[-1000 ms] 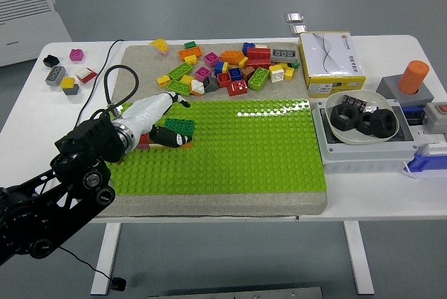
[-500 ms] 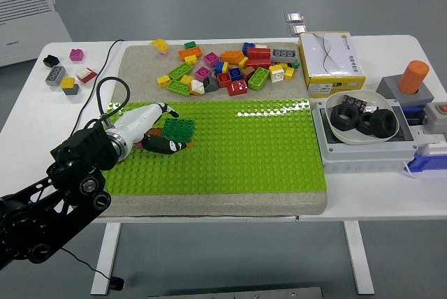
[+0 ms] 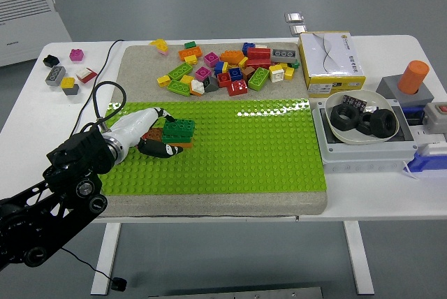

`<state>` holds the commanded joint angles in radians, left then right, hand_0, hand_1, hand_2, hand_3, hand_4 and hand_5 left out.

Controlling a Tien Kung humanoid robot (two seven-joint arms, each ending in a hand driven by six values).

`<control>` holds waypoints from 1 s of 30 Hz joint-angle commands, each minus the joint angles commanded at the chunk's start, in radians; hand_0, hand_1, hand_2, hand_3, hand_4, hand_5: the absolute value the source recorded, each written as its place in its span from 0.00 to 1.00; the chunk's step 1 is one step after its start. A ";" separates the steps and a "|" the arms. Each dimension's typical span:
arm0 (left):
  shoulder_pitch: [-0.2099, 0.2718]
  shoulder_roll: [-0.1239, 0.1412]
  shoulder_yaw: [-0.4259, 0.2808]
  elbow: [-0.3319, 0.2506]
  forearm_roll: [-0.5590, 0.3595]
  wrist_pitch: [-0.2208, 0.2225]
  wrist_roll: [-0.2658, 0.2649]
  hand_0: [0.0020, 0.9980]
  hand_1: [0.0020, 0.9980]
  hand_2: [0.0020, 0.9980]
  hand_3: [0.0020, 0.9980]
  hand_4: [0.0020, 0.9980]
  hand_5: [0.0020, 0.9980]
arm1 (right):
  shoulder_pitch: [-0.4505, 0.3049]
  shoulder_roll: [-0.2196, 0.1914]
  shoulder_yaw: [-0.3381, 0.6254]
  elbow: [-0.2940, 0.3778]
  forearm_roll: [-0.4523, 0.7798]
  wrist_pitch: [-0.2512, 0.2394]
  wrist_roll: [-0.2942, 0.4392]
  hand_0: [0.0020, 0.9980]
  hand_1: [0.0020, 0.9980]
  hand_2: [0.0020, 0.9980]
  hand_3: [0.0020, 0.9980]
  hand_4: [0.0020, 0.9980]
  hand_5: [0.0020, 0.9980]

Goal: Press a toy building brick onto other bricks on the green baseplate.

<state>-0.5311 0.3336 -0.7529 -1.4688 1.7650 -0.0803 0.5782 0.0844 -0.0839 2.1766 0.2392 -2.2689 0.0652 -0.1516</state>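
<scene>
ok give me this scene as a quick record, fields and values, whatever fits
left hand: on the baseplate's left part, fingers at the dark green brick, grip unclear
right hand: not in view
dark green brick: on top of orange and red bricks on the baseplate
green baseplate: otherwise bare, lying on a grey mat
loose brick pile: behind the baseplate
bowl of black nuts: right of the baseplate
tissue box: far right of the pile
</scene>
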 joint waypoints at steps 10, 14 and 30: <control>0.010 0.006 -0.006 -0.003 -0.002 -0.005 0.004 0.95 1.00 1.00 0.78 0.87 0.39 | -0.001 0.000 0.000 0.001 0.000 0.000 0.000 0.51 0.69 0.57 0.74 0.82 0.82; 0.014 0.009 -0.007 -0.008 -0.001 -0.007 0.007 0.95 1.00 1.00 0.78 0.87 0.38 | -0.001 0.000 0.002 0.001 0.000 0.000 0.000 0.51 0.69 0.57 0.74 0.82 0.83; 0.024 0.010 -0.014 -0.015 0.001 -0.016 0.020 0.95 1.00 1.00 0.78 0.86 0.38 | -0.003 0.001 0.005 0.001 0.000 0.001 0.000 0.51 0.69 0.57 0.74 0.82 0.83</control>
<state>-0.5069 0.3439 -0.7671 -1.4841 1.7659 -0.0958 0.5980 0.0811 -0.0830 2.1815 0.2404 -2.2689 0.0661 -0.1521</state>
